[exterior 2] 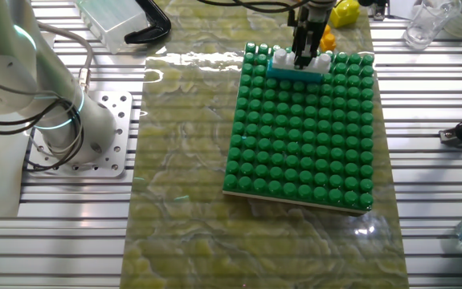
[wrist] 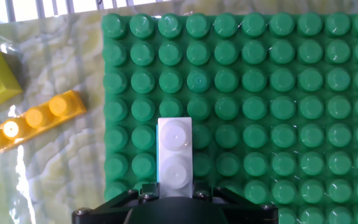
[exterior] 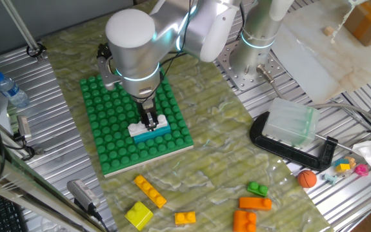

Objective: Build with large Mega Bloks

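Claw [exterior: 149, 122]: clamps the white brick [exterior: 148, 126], seated over the teal brick [exterior: 153, 134].
Baseplate [exterior: 111, 125]: takes the load.
Tip: press straight down, studs aligned, then release.

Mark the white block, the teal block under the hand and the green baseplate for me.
white block [wrist: 175, 152], hand view, its studded top.
teal block [exterior: 154, 135], one fixed view, its long side.
green baseplate [exterior 2: 303, 136], the other fixed view, bare studs near the middle.

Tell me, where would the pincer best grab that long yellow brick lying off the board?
Probably across the middle of the yellow brick, from straight above. It lies flat with studs up, its long flat sides exposed and nothing touching it, so the fingers can close on those narrow sides.
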Controlling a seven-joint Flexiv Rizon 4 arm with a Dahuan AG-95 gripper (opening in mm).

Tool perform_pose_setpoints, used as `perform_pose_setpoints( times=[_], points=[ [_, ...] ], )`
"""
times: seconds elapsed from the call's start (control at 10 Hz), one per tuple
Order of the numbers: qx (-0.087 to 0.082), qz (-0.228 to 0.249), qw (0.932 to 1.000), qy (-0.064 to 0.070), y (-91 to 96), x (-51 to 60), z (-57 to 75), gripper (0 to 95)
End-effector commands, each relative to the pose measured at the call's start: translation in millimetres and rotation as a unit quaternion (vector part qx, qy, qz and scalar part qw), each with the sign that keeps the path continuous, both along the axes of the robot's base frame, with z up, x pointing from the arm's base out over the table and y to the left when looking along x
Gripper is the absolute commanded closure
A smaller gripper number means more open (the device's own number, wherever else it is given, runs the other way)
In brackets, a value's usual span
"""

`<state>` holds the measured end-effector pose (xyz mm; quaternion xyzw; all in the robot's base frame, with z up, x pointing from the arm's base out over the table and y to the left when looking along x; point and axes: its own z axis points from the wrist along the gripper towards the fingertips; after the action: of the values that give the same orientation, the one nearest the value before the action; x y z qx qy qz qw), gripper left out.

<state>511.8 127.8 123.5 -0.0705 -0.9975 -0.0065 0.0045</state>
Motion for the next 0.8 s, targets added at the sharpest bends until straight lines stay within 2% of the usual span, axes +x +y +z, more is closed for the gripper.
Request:
perform_pose_setpoints(
  times=[0.1,0.2,0.5,0.7,0.8],
  points=[
    [-0.002,0.000,1.0000,0.003,-0.6,0.2,-4.1,95.0],
    [-0.002,0.000,1.0000,0.002,-1.2,0.8,-5.8,95.0],
    [-0.004,0.003,0.9999,-0.016,-3.3,2.3,-11.6,95.0],
    [-0.004,0.005,0.9998,-0.019,-5.4,1.9,-16.2,95.0],
    [0.001,0.005,0.9997,-0.026,-6.9,1.4,-19.1,95.0]
  ],
)
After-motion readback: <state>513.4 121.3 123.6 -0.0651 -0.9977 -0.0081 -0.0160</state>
